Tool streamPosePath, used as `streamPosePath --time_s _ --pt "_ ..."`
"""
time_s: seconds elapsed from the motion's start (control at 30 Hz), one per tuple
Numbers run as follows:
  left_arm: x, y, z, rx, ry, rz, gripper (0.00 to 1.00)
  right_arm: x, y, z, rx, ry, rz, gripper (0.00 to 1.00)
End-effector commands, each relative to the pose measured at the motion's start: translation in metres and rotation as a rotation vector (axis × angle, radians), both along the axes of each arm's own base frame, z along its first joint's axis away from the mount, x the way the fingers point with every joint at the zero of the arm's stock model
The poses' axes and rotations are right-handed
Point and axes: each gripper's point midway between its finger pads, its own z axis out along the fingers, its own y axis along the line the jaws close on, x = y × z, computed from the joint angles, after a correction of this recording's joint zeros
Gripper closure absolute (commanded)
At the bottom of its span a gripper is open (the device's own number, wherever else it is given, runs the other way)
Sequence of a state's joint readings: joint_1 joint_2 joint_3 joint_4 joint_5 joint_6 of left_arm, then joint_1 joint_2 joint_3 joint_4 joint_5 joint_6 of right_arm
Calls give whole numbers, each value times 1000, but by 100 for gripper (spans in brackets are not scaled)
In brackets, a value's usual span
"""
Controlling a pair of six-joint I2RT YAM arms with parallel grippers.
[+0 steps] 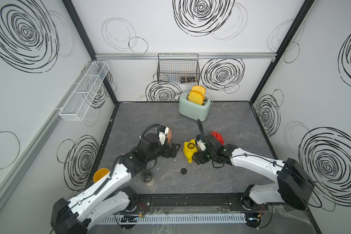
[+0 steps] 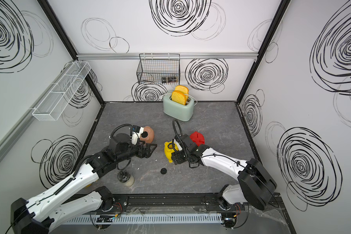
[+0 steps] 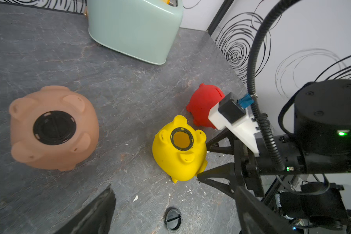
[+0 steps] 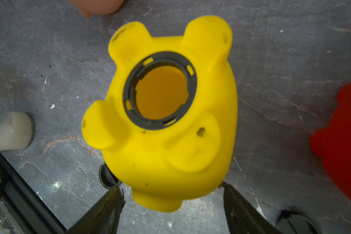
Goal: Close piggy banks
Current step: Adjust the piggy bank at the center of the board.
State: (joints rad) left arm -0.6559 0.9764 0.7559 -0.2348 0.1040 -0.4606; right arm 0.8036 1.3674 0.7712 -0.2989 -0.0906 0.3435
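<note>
We see the yellow pig (image 4: 170, 158) lying belly-up on the surface (image 4: 272, 50), its round hole open. The right gripper (image 4: 170, 186) has its fingers spread wide either side of the pig's end; whether they press it we cannot tell. The black plug (image 1: 183, 170) lies loose just robot-side of that pig, between the arms. The left gripper (image 1: 175, 151) is wide open and empty beside the pink pig (image 3: 53, 129), already plugged. The red pig (image 3: 203, 105) hides its belly
</note>
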Motion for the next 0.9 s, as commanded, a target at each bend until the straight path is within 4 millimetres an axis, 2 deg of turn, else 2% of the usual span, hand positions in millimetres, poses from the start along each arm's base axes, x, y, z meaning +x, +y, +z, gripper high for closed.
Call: streamPosePath --time_s 0.0,0.1,0.3,0.43,0.87 --pt "18 -19 19 -37 -51 -2 8 -2 1 -3 14 3 -8 20" --pt "29 -32 9 -6 -27 -18 11 -2 1 -5 13 6 -9 20" --pt "55 -45 -16 30 16 -11 17 -2 -1 -7 13 4 -15 19" --pt "68 -53 -39 67 58 -11 20 -2 -2 -10 9 6 -21 19" --pt "97 -58 -78 88 123 7 29 -2 -2 -14 7 15 -23 19"
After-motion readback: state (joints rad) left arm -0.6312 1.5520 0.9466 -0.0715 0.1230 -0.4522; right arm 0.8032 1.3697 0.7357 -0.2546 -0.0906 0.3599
